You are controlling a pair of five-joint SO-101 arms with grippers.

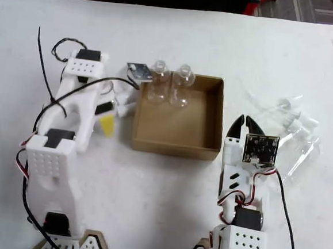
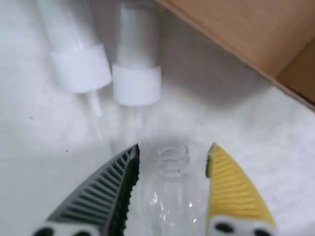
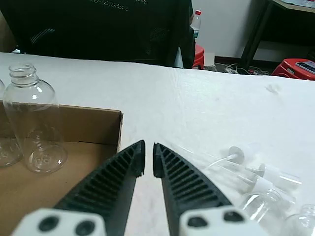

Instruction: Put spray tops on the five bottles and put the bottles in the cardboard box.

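Note:
A clear, uncapped bottle (image 2: 172,196) lies between the grey and yellow fingers of my left gripper (image 2: 174,147), which is open around it just left of the cardboard box (image 1: 176,145). Two white spray tops (image 2: 81,66) (image 2: 137,83) lie on the table just beyond the bottle's neck. Inside the box, against its far wall, stand two uncapped bottles (image 1: 157,83) (image 1: 181,85). My right gripper (image 1: 240,120) is slightly open and holds nothing, right of the box. More spray tops (image 3: 236,153) and clear bottles (image 3: 261,201) lie scattered on the table to its right.
The table is covered in white cloth (image 1: 166,205). Black cables trail around the left arm (image 1: 71,94). The near half of the box floor (image 1: 172,128) is bare. A dark chair (image 3: 123,29) and red stools (image 3: 295,66) stand beyond the far table edge.

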